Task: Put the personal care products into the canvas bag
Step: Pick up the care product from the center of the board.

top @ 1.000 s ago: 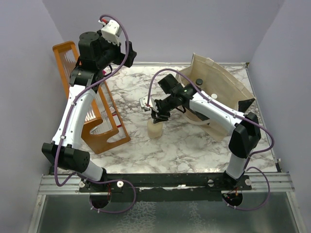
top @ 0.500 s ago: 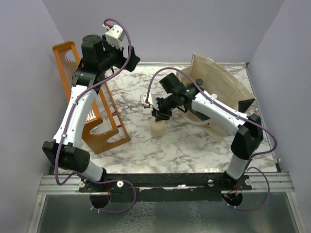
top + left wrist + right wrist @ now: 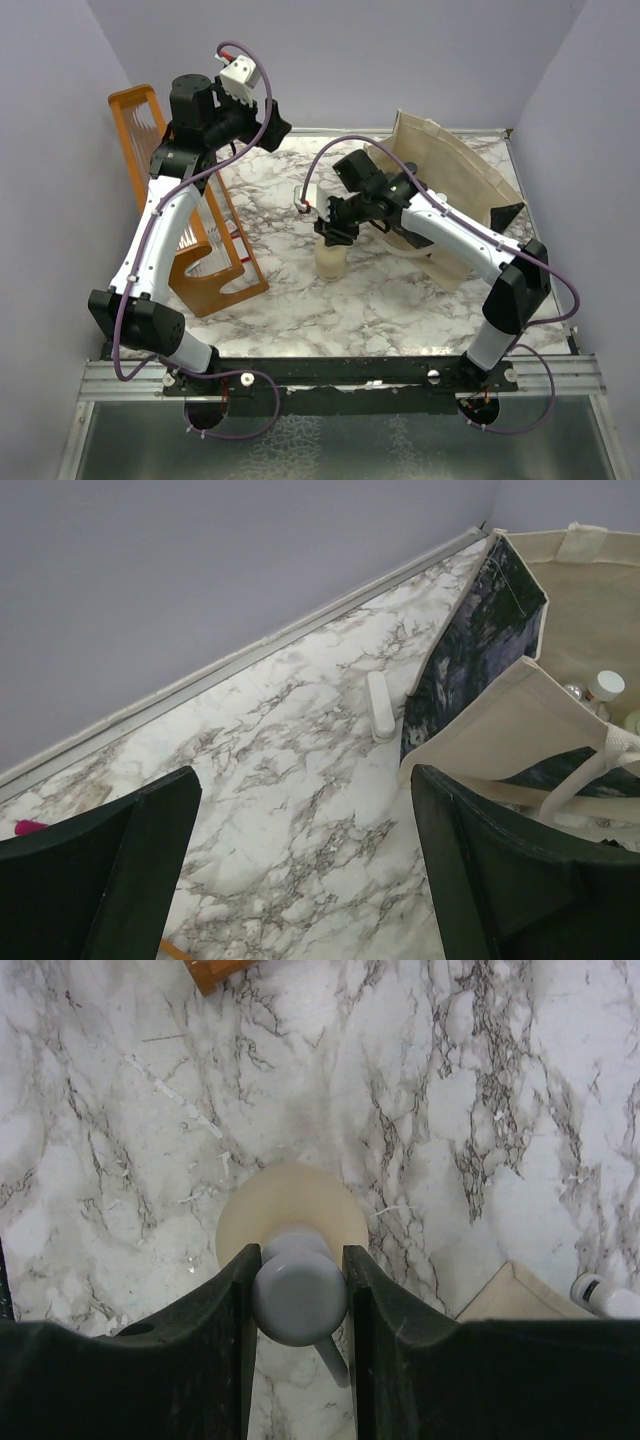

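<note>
Since a second ago the right gripper [image 3: 335, 232] has carried the beige pump bottle [image 3: 331, 258] a little toward the canvas bag [image 3: 455, 170], and the left arm's wrist has swung a little rightward above the far edge of the marble table [image 3: 380, 300]. An orange wooden rack [image 3: 200, 250] stands along the table's left side, well apart from the bottle, with only its foot showing at the top of the right wrist view. A small white stick [image 3: 380, 706] lies on the marble just beside the bag's dark patterned panel. The bag sits at the far right with its mouth open; a cream-capped bottle [image 3: 604, 687] shows inside it, and one corner of the cloth reaches near the pump bottle. The right forearm crosses in front of the bag's opening in the top view. The pump bottle is squat and round, pale beige, upright, with a grey pump head. The right gripper's two fingers [image 3: 225, 1330] are clamped on that grey head from either side. Whether the bottle's base touches the marble cannot be told. The left gripper [image 3: 305, 780] hangs with its jaws spread wide, holding nothing.
</note>
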### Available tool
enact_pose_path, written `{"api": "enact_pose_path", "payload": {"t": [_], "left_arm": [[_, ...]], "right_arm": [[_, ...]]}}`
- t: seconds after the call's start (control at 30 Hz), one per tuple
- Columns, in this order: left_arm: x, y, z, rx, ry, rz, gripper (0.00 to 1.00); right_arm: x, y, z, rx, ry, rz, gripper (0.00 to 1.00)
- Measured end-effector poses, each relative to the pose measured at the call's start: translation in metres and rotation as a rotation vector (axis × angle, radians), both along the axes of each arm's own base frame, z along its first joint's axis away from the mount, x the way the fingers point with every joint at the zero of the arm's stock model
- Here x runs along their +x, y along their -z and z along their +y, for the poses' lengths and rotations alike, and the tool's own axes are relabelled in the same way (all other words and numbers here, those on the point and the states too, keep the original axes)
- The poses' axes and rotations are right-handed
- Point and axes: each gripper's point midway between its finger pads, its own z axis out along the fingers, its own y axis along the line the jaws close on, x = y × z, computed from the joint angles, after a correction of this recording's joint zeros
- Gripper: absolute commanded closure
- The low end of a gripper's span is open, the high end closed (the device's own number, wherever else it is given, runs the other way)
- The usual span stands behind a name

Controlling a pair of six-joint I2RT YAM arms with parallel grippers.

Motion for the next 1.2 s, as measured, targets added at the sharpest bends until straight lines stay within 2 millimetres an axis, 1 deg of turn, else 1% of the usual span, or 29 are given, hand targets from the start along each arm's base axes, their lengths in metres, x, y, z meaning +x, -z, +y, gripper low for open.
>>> {"api": "enact_pose_path", "payload": {"t": [0.13,0.37,0.7,0.93,1.2], "left_arm": [[-0.001,0.004,-0.001,0.001,0.006,0.010,0.12],[-0.002,0.003,-0.001,0.005,0.009,0.005,0.13],[-0.006,-0.001,-0.002,0.012,0.020,-0.013,0.14],[-0.007,0.000,-0.004,0.018,0.028,-0.015,0.14],[-0.007,0.008,-0.004,0.024,0.033,0.001,0.14]], "right_arm": [[0.000,0.007,-0.003,-0.011,0.038,0.024,0.99],[-0.001,0.016,-0.003,-0.014,0.065,0.042,0.97],[0.001,0.015,-0.003,0.000,0.074,0.031,0.92],[0.001,0.015,-0.003,0.000,0.074,0.031,0.93],[0.000,0.015,-0.003,0.000,0.074,0.031,0.95]]}}
